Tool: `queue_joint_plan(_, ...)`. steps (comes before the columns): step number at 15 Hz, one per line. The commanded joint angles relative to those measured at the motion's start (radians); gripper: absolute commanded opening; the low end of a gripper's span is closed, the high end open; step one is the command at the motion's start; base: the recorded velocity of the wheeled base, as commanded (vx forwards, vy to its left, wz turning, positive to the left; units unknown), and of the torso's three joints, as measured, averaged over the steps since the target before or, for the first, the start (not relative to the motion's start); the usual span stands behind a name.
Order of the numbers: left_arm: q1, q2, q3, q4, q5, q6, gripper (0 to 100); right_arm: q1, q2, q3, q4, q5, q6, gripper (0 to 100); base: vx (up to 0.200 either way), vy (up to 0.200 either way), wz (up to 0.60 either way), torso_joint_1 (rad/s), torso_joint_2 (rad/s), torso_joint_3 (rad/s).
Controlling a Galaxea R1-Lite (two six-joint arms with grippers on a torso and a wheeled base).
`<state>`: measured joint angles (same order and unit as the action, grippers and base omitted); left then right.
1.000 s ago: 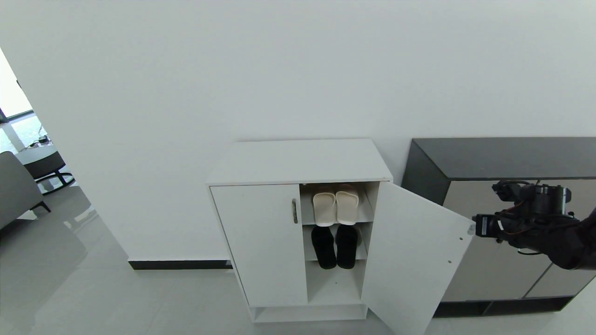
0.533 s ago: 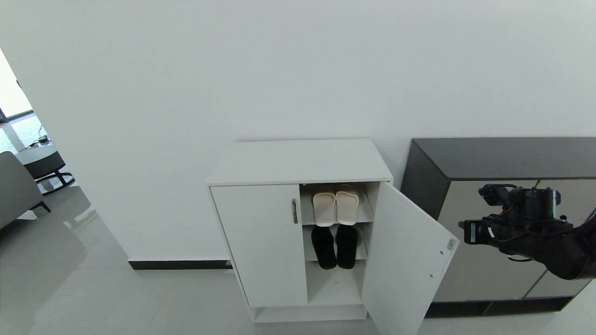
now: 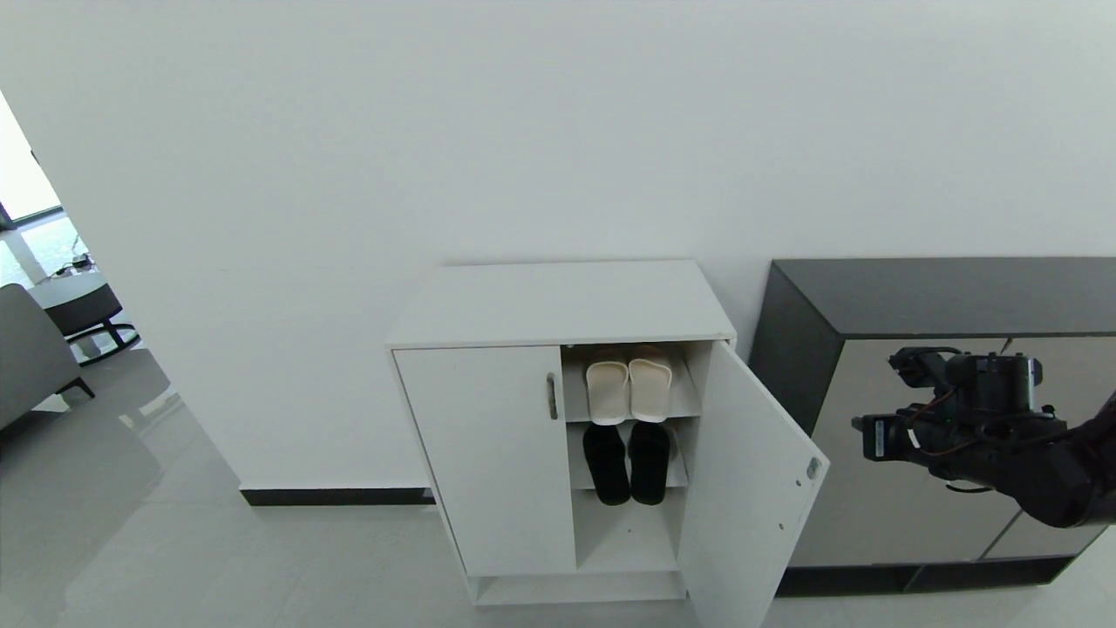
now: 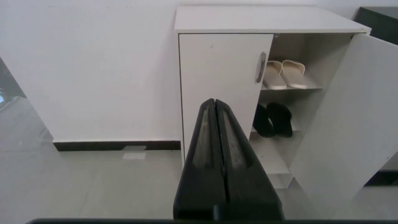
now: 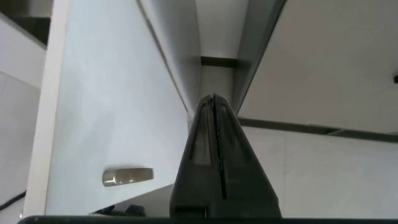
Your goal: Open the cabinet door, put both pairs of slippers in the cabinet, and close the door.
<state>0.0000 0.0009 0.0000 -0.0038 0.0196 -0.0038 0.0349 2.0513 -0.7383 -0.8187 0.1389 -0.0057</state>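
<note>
Left gripper (image 4: 214, 104) fingers together, facing the cabinet (image 3: 558, 305); shut left door (image 3: 488, 458) hides that half; cream slippers (image 3: 628, 390) on top shelf (image 3: 690, 405), black slippers (image 3: 626, 462) beneath; right door (image 3: 750, 488) ajar, lower corner cut off; right gripper (image 5: 213, 99) fingers together beside it.

I'm losing the lower corner of the open door (image 3: 750, 488) below the head view's bottom edge. That door is covering the near end of the dark cabinet (image 3: 942, 296), which is also running off the right edge along with my right arm. The left door (image 3: 488, 453) is hiding the left half of the cabinet (image 3: 558, 305). In the left wrist view the left pincer (image 4: 214, 109) is blocking the cabinet's base. In the right wrist view the right pincer (image 5: 213, 106) is masking part of the open door.
</note>
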Motion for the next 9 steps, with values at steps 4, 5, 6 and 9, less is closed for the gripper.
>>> queue_joint_plan(4,0.000,0.001,0.000,-0.001,0.000,-0.001,0,0.076,0.010,0.011,0.000,-0.001,0.003,0,0.000,0.000,0.00,0.000,0.00,0.000)
queue_joint_plan(5,0.000,0.001,0.000,0.001,0.000,-0.001,0,0.105,0.012,0.016,0.000,-0.001,0.009,0,0.000,0.000,0.00,0.000,0.00,0.000)
queue_joint_plan(6,0.000,0.001,0.000,-0.001,0.000,-0.001,0,0.119,0.018,0.016,0.000,-0.001,0.009,0,0.000,0.000,0.00,0.000,0.00,0.000)
queue_joint_plan(9,0.000,0.001,0.000,-0.001,0.000,-0.001,0,0.189,0.029,0.014,0.000,-0.004,0.018,0,0.000,0.000,0.00,0.000,0.00,0.000)
